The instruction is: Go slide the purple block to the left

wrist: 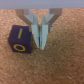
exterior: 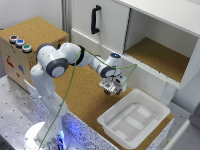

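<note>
1. The wrist view shows what the exterior view hides: the purple block (wrist: 20, 40) sits on the cork surface of the bench (wrist: 62, 65), just beside the pincer (wrist: 40, 42), on the outer side of one finger and not between the two.
2. The pincer's fingers (wrist: 35, 35) stand narrow, almost together, with nothing held between them.
3. The purple block looks dark, nearly navy in this picture, cube-like, with a yellow ring on one face and a short yellow bar on the face above it.
4. In the exterior view the pincer (exterior: 110, 89) hangs low over the cork bench (exterior: 85, 95), and the block cannot be made out beneath it.
5. Only this view shows a white tray (exterior: 134, 120) near the pincer, towards the exterior view's right.
6. Farther back stands a white cabinet (exterior: 150, 30) with a black handle (exterior: 94, 19).
7. At the exterior view's left, a wooden box (exterior: 30, 45) carries three round buttons (exterior: 20, 43).
</note>
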Tool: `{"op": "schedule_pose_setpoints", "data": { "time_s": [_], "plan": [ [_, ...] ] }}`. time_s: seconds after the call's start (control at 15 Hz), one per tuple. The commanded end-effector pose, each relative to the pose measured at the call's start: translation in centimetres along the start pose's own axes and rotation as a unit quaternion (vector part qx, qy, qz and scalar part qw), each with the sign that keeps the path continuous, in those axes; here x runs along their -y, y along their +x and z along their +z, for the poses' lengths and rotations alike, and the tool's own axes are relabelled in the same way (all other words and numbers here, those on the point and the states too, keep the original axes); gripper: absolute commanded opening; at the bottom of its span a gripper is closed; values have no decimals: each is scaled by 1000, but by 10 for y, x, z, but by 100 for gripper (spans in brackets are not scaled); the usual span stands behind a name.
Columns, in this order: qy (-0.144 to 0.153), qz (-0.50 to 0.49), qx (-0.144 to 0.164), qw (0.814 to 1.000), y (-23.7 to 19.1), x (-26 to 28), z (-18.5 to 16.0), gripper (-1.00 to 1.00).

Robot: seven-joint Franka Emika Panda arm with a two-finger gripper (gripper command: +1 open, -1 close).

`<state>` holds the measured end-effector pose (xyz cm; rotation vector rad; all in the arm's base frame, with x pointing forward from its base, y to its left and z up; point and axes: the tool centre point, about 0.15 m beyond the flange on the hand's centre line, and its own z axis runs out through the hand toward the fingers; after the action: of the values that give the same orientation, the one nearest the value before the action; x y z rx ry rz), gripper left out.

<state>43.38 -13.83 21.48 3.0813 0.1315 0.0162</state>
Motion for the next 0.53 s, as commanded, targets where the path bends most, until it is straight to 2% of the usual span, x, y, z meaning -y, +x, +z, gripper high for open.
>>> {"op": "schedule_pose_setpoints", "data": {
  "time_s": [0.0, 0.27, 0.47],
  "plan": [
    [-2, -10, -24, 1000, 6, 37, 4, -100],
    [-7, -21, -20, 1000, 4, 58, 10, -100],
    [-5, -20, -13, 1000, 4, 67, -1, -100]
  ]
}}
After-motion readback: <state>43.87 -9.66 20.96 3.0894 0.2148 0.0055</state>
